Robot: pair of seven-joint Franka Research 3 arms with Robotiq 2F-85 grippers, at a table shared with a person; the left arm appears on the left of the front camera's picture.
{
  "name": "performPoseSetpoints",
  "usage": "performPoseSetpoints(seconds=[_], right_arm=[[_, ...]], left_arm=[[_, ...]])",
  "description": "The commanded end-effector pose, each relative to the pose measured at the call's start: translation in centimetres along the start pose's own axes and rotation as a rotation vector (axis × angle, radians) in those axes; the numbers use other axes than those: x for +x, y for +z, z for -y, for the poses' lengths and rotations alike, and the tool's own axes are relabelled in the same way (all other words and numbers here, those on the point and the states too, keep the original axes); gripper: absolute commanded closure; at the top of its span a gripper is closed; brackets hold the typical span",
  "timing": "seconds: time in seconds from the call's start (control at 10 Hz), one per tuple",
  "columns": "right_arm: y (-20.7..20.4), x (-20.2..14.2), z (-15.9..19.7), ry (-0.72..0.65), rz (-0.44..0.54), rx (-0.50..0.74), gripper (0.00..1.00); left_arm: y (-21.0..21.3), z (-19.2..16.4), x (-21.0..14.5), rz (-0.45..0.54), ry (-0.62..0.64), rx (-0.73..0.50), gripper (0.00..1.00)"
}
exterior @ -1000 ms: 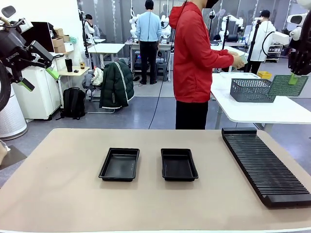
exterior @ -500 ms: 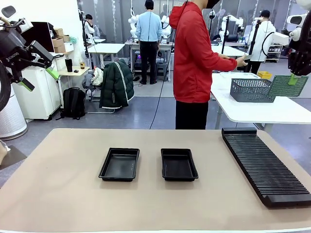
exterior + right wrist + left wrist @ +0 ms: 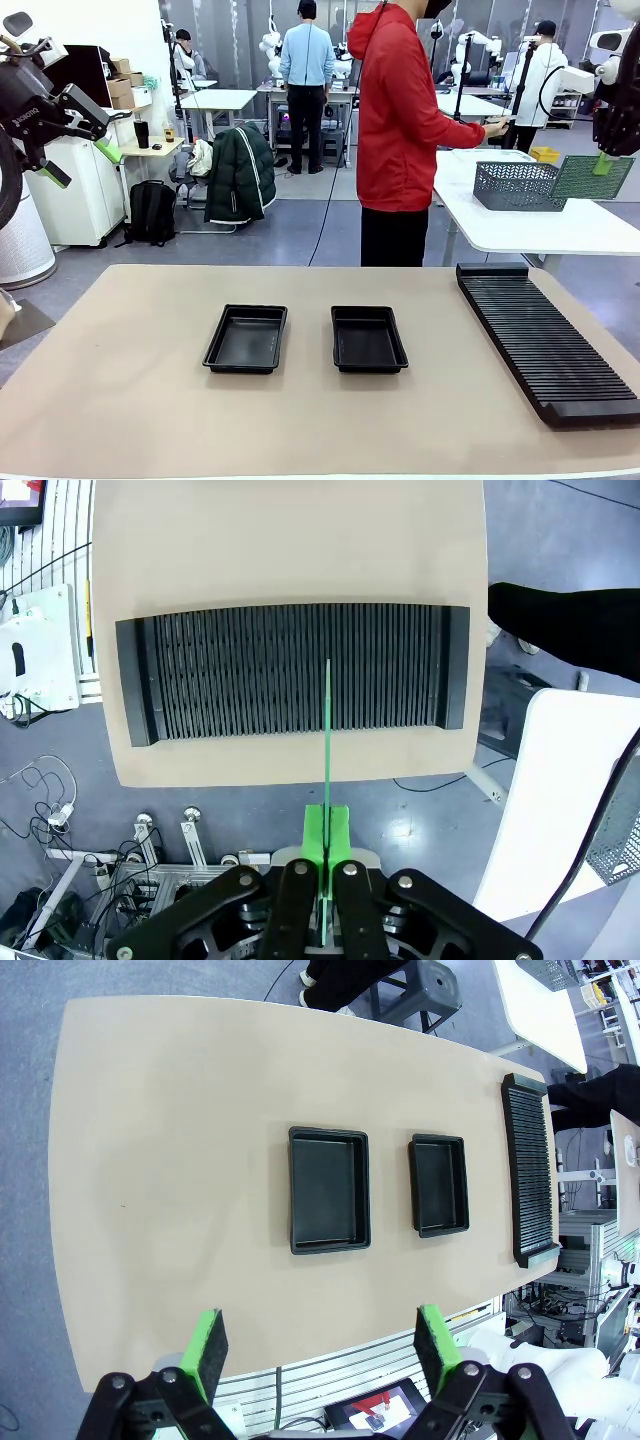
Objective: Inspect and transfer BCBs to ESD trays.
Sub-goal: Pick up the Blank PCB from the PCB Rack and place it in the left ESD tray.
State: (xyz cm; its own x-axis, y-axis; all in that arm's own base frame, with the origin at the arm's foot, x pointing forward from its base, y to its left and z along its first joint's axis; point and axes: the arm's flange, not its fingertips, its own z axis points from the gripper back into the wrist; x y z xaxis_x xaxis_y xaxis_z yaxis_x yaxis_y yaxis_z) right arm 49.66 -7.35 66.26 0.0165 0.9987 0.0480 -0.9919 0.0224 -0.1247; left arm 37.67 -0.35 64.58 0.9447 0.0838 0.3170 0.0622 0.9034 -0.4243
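Grips thin green BCB (image 3: 327, 720) edge-on in right end effector (image 3: 325, 830) over ribbed black rack (image 3: 250, 670) at 3 o'clock; holds left end effector (image 3: 320, 1335) spread high to the left of shallow black ESD trays (image 3: 329, 1133) that sit mid-bench (image 3: 170, 1160).

Front view looks across the beige surface (image 3: 130, 400) from its near side; both wrist views look down from high; all share the long black ribbed rack (image 3: 527, 1170).

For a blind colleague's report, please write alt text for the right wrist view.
The right gripper, shut, holds a thin green BCB edge-on above the long black slotted rack, which lies on a beige table.
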Motion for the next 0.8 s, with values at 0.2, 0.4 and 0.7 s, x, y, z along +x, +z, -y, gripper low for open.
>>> performPoseSetpoints(seconds=[0.2, 0.4, 0.7], right_arm=[[-0.2, 1.2, -0.5, -0.083, 0.007, 0.015, 0.98], [-0.3, 4.1, -1.5, -0.226, 0.042, 0.069, 0.98], [-2.6, 9.7, -3.1, -0.444, 0.082, 0.233, 0.98]], left_arm=[[-0.2, -0.2, -0.1, 0.010, 0.002, -0.004, 0.00], [-0.2, -0.2, -0.1, 0.010, 0.002, -0.004, 0.00], [-0.2, -0.2, -0.1, 0.010, 0.002, -0.004, 0.00]])
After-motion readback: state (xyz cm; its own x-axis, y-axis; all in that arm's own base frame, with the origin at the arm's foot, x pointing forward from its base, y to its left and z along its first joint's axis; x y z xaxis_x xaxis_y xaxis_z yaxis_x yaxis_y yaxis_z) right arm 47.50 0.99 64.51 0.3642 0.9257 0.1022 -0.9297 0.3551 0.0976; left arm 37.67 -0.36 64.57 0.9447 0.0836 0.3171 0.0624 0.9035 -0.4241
